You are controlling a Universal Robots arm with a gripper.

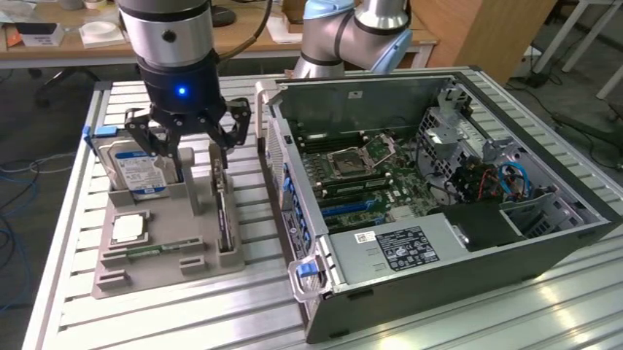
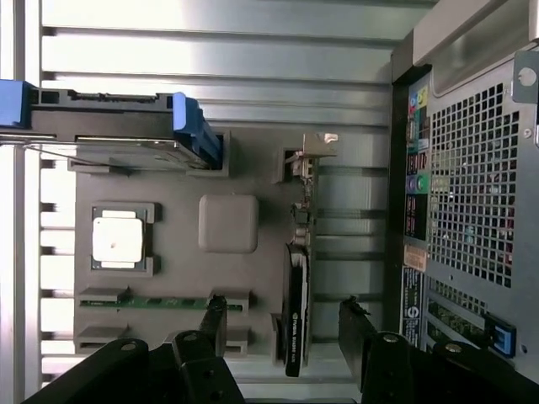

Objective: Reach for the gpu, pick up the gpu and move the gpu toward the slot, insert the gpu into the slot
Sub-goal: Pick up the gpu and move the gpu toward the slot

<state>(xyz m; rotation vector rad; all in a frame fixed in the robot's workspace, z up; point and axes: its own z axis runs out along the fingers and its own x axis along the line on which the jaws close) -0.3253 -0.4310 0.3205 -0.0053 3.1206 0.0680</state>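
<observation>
While the gpu (image 1: 225, 219) stands on its long edge in a groove of the grey holder (image 1: 171, 273), nothing is gripped: the hand (image 1: 195, 154) is held wide open just above that holder. In the wrist view the thin card is seen between the two fingers (image 2: 358, 324), apart from both. The reaching step is judged to be in hand, with the pick-up not yet made. A sound grasp is judged to call for the fingers to be brought down squarely on either side of the card's narrow top edge, clear of its silver bracket (image 2: 310, 156). The slot (image 1: 343, 207), a blue strip on the motherboard, lies inside the open computer case (image 1: 467, 248), well apart from the card, and the case's side wall stands between them. A blue-labelled hard drive (image 1: 136, 171) is propped upright in the holder near one finger and could be brushed. A processor chip (image 1: 128, 228) and a green memory stick (image 1: 146, 251) are seated in the holder's pockets on the slatted counter (image 1: 195, 321).
</observation>
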